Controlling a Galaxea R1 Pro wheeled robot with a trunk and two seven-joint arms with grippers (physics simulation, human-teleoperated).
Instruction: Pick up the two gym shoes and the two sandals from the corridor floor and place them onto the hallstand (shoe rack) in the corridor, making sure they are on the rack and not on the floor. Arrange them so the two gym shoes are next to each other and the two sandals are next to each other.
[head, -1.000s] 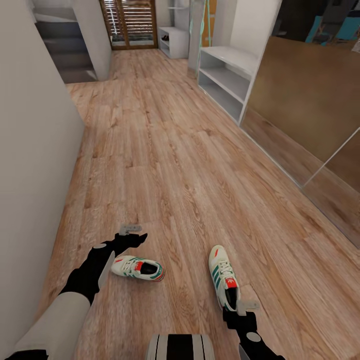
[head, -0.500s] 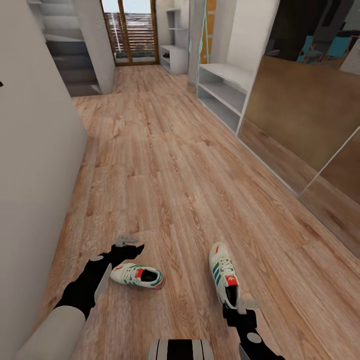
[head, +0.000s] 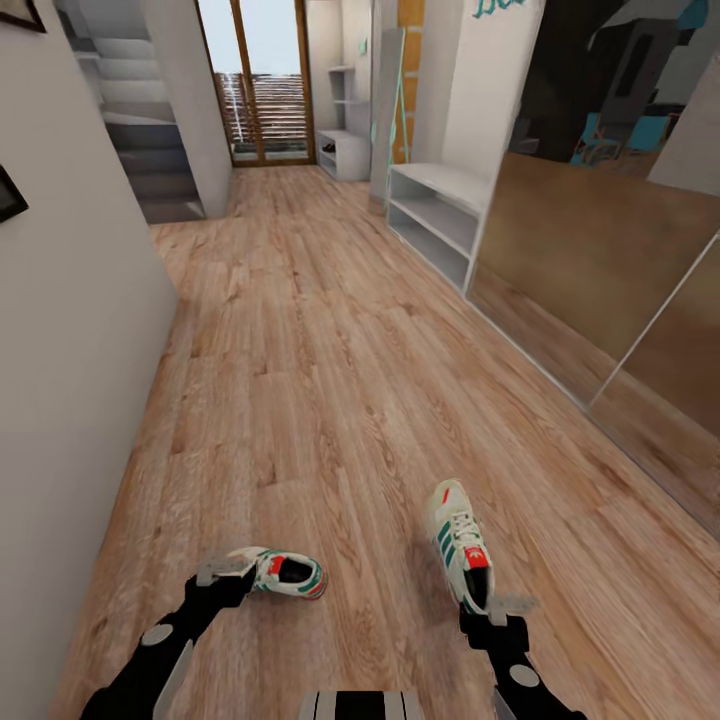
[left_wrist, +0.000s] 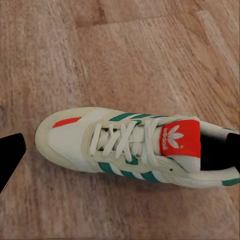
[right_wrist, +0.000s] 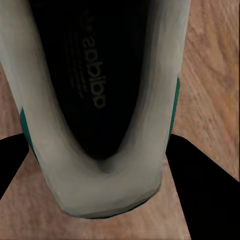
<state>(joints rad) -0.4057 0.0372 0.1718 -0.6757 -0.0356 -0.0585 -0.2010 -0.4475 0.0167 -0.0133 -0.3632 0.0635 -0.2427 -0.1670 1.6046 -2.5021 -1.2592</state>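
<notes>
Of two cream-white gym shoes with green stripes, the left lies on the wood corridor floor and the right is held just above it. Over the toe of the left gym shoe hovers my left gripper; in the left wrist view this shoe lies lengthwise between the wide-open fingers. The right gym shoe points away from me. My right gripper is at its heel, and its fingers press both sides of the heel. The pale grey hallstand stands far ahead on the right. The sandals are out of view.
A grey wall runs along the left. Brown mirrored panels line the right side before the hallstand. A slatted door and a second white shelf unit close the far end. Stairs rise at the far left.
The head camera has tilted up, showing more of the corridor. My left gripper has come back and down from beyond the left shoe to over its toe. The right gripper stays at the heel.
</notes>
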